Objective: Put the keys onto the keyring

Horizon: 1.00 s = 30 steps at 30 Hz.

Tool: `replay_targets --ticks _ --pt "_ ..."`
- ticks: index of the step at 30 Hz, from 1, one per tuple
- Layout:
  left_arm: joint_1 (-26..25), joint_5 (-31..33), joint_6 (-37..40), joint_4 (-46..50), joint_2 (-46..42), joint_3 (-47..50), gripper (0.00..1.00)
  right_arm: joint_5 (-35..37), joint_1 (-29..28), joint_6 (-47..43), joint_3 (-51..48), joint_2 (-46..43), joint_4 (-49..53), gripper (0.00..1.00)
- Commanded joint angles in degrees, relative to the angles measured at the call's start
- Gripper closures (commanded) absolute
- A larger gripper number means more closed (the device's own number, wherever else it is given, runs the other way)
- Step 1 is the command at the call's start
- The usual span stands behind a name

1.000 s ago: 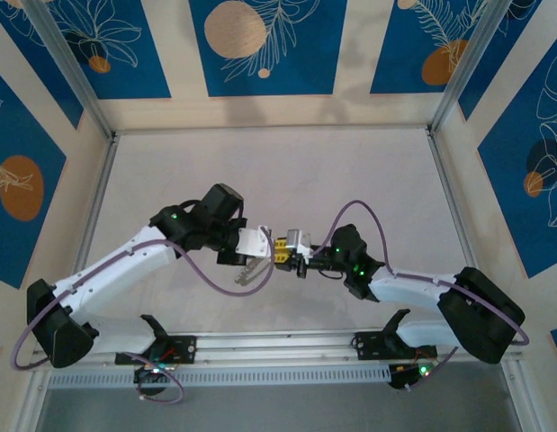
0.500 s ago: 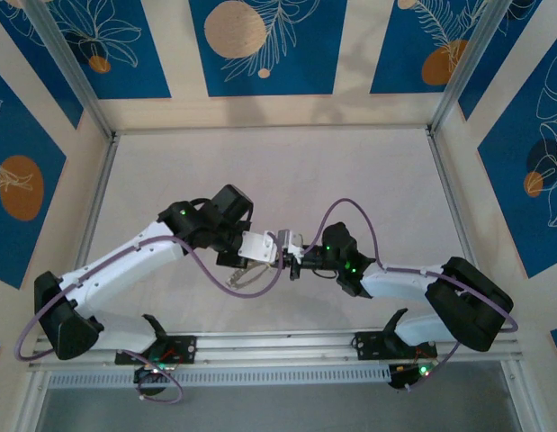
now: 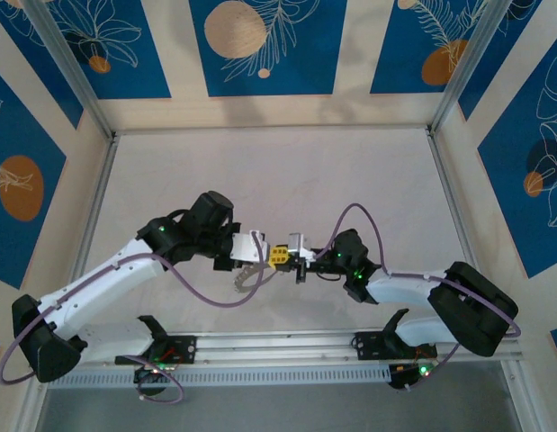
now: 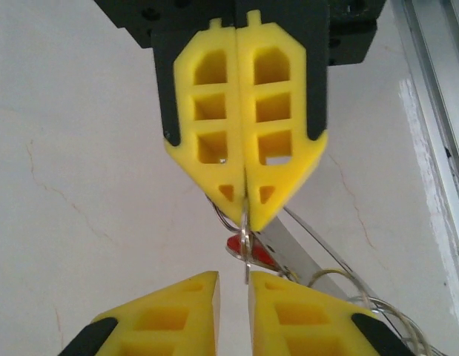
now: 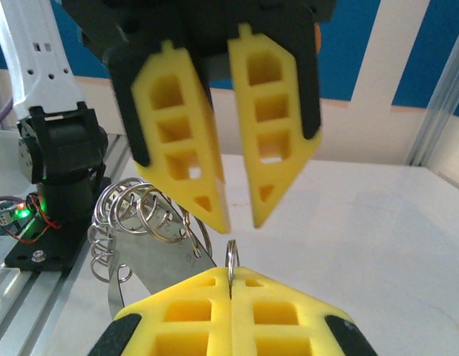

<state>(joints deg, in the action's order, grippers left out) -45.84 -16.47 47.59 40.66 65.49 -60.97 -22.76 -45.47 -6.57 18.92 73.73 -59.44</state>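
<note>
Above the table's near middle, my two grippers meet tip to tip. My right gripper (image 5: 230,278) (image 3: 286,256) is shut on the keyring (image 5: 230,252), a thin silver ring standing on edge between its yellow fingertips. My left gripper (image 4: 233,285) (image 3: 272,256) faces it, open by a narrow gap, and the keyring's (image 4: 245,237) free edge reaches the mouth of that gap. Just behind the keyring hangs a flat silver key (image 4: 303,259) with a red head (image 4: 257,252). A bunch of several wire rings (image 5: 133,211) (image 3: 247,279) dangles with it.
A pale tabletop (image 3: 278,180) with raised walls lies beneath. An aluminium rail (image 3: 278,346) runs along the near edge, carrying both arm bases. The left arm's black base (image 5: 58,170) stands close behind the dangling rings. A purple cable (image 3: 206,292) loops under the left arm.
My left gripper has gone from shut to slightly open and drawn back a little to the left. My right gripper has closed on the ring and stayed shut on it.
</note>
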Motion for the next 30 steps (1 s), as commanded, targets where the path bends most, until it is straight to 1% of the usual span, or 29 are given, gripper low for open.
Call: replay_targets --ticks 1,7,10,15,25,30 --pt "1.06 -5.24 -2.47 -4.72 -1.24 1.31 0.83 -1.89 0.30 1.26 -0.28 -1.52 -6.30 1.00" --pt "2.40 -8.06 -3.38 -6.74 -1.51 1.92 0.81 -2.14 0.30 0.99 0.15 -1.04 -6.64 1.00" --pt "2.81 -10.57 -2.88 -5.96 -0.75 1.56 0.81 -1.46 0.33 1.05 0.00 -0.35 -7.83 1.00" --pt "3.29 -12.72 -2.45 -5.37 -0.38 2.11 0.81 -0.36 0.53 1.78 -0.02 -0.34 -9.34 1.00" --pt "4.07 -18.67 -2.00 -4.10 0.83 2.16 0.80 -0.77 0.65 1.87 1.03 0.67 -9.73 1.00" --pt "4.38 -19.05 -2.50 -4.41 0.88 2.99 0.80 -1.02 0.65 1.78 1.47 0.73 -9.63 1.00"
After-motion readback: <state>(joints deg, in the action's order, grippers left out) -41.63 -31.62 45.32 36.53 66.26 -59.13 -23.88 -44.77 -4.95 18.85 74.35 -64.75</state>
